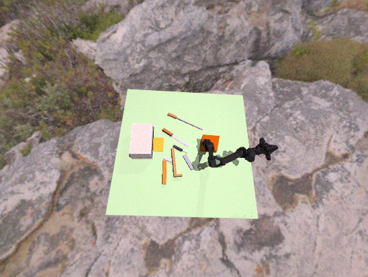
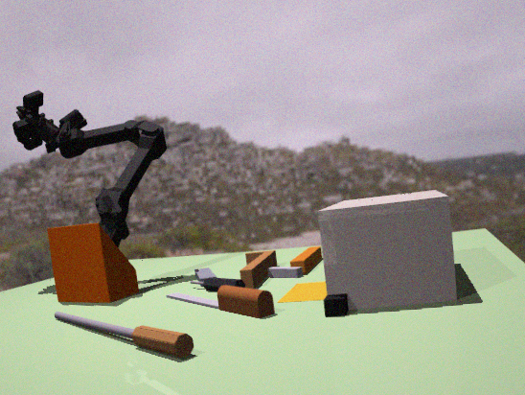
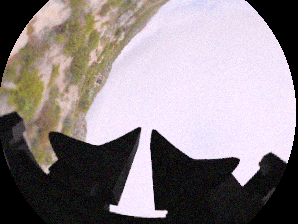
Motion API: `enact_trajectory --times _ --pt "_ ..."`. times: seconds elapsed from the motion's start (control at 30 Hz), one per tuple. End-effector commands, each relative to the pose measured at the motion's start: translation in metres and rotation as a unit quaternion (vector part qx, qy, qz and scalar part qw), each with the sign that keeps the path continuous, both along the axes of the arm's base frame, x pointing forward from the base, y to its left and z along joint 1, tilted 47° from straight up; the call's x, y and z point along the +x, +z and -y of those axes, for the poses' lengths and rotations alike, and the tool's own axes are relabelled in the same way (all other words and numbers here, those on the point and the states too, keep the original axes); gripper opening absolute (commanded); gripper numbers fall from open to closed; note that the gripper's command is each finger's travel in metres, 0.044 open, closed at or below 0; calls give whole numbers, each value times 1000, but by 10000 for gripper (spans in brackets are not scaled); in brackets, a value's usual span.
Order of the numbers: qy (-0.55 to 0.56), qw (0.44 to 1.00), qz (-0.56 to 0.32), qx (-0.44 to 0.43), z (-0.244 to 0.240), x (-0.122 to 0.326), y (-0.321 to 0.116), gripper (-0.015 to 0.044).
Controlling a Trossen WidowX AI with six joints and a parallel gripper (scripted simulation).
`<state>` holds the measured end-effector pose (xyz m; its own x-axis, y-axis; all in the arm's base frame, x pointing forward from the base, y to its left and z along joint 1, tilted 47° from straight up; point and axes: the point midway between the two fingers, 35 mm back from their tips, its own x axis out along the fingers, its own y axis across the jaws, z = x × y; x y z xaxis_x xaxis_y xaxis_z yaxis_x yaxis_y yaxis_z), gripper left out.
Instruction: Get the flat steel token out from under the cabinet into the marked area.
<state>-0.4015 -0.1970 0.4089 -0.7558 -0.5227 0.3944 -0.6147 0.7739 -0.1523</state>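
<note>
The pale cabinet (image 1: 142, 139) (image 2: 388, 254) stands at the left of the table in the top view. The yellow marked area (image 1: 158, 144) (image 2: 307, 291) lies in front of it and holds nothing visible. The token and the vent slots cannot be made out. A long rod with a brown handle (image 1: 172, 115) (image 2: 163, 340), a brown-handled blade (image 1: 167, 132) (image 2: 245, 301) and an orange L-shaped stick (image 1: 174, 161) (image 2: 259, 269) lie on the table. My gripper (image 1: 277, 147) (image 3: 147, 131) is raised beyond the table edge, away from the cabinet, nearly closed with a thin empty gap.
An orange block (image 1: 215, 141) (image 2: 77, 264) stands by the arm's base. An orange bar (image 1: 164, 172) (image 2: 307, 260) with a grey end, a grey flat bar (image 1: 188, 162) and a small black-handled tool (image 1: 177, 148) (image 2: 222, 284) lie nearby. A black cube (image 2: 335, 305) sits at the cabinet's foot.
</note>
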Motion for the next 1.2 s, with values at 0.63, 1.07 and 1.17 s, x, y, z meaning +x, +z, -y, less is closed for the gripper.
enact_trajectory --times 0.63,1.07,1.17 --pt "188 958 214 -22 138 41 -72 270" --pt "302 877 373 -11 229 110 -125 270" --pt "322 853 410 -5 247 131 -137 270"
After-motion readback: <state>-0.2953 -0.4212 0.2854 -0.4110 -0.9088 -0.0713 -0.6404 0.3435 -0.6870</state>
